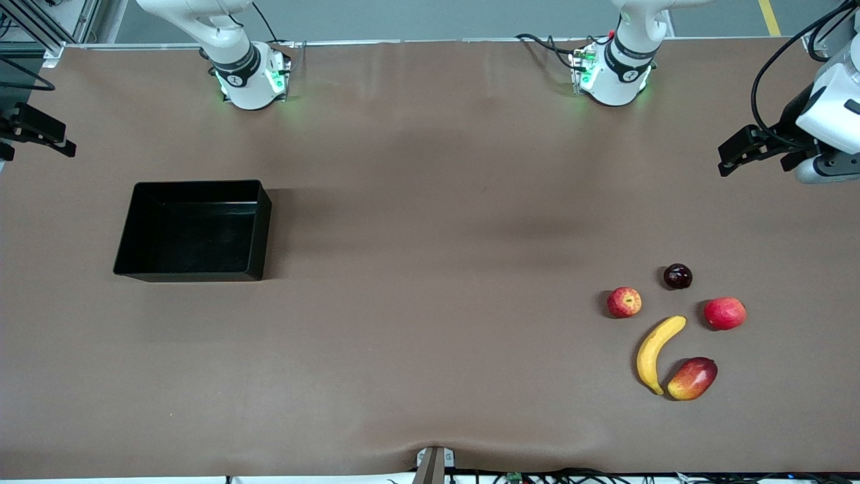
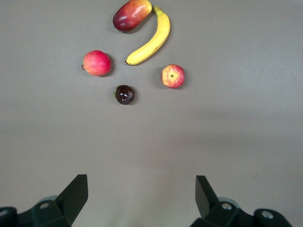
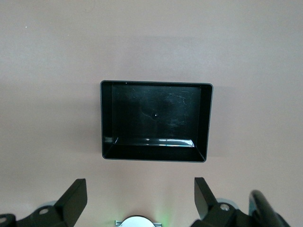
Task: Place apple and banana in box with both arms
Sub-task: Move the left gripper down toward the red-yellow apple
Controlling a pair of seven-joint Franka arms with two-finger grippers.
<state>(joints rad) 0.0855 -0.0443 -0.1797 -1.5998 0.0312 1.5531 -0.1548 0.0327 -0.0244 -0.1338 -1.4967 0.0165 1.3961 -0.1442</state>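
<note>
Toward the left arm's end of the table lies a cluster of five fruits. The apple (image 1: 624,302), small, round and red with yellowish streaks, is the cluster member closest to the table's middle. The banana (image 1: 658,353), curved and all yellow, lies just nearer the front camera than the apple, its lower end almost touching an elongated red-and-yellow mango-like fruit (image 1: 693,378). A plain pinkish-red round fruit (image 1: 725,313) and a small dark plum-like fruit (image 1: 677,276) complete the group; neither belongs to the task. The box (image 1: 127,250), a shallow black bin with glossy walls, stands empty toward the right arm's end, well apart from the fruit.

Handling, as judged: both fruits look light and rigid, with smooth, somewhat slippery skins. The apple is likely to roll if nudged, so a grip straight down across its widest girth seems safest. The banana should be taken across its narrow width near mid-length, where the curve balances; the mango-like fruit crowds its lower end, so fingers have more room higher along the body.

The left gripper (image 2: 142,194) hangs over bare table, jaws spread wide and holding nothing; in its wrist view the whole cluster lies ahead of the fingertips, apple (image 2: 173,76) and banana (image 2: 150,41) both well apart from it. The right gripper (image 3: 140,196), likewise wide open and empty, hangs above the table with the box (image 3: 107,118) near, just ahead of its fingers.
</note>
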